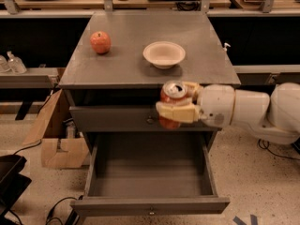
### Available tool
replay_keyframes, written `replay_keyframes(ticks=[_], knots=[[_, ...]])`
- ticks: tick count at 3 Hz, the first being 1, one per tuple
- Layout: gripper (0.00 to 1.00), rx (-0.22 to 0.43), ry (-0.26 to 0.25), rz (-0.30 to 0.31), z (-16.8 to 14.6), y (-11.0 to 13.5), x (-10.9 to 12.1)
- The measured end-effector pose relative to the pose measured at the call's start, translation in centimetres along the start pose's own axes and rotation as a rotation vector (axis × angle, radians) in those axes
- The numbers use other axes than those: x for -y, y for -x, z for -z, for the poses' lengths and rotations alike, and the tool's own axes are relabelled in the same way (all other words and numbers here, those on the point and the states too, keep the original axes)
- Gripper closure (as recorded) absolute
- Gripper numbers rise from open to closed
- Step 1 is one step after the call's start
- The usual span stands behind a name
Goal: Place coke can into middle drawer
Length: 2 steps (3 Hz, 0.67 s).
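Observation:
My gripper (pixel 177 103) is shut on the red coke can (pixel 171 95), upright with its silver top showing. It holds the can in the air in front of the cabinet, level with the upper drawer front and above the back of the open middle drawer (pixel 150 203). That drawer is pulled out wide, a deep grey box with nothing showing inside. My white arm reaches in from the right.
A white bowl (pixel 164 54) and a red-orange apple (pixel 100 42) sit on the cabinet top (pixel 122 64). The shallower drawer front (pixel 112 119) above is closed. A cardboard box (pixel 58 144) stands at the left on the floor, with cables nearby.

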State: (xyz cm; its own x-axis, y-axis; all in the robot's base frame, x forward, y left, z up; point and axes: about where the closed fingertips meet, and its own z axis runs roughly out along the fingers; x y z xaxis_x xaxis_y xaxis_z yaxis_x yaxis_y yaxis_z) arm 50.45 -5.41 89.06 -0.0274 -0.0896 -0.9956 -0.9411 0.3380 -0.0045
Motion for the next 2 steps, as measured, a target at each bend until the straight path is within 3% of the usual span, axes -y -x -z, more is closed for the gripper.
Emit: replay_keyframes(ticks=[1,2], knots=[[1.00,-0.043,0.033,-0.037,-0.69,-3.16,-1.78],[1.00,-0.043,0.033,-0.037,-0.69,-3.16,-1.78]])
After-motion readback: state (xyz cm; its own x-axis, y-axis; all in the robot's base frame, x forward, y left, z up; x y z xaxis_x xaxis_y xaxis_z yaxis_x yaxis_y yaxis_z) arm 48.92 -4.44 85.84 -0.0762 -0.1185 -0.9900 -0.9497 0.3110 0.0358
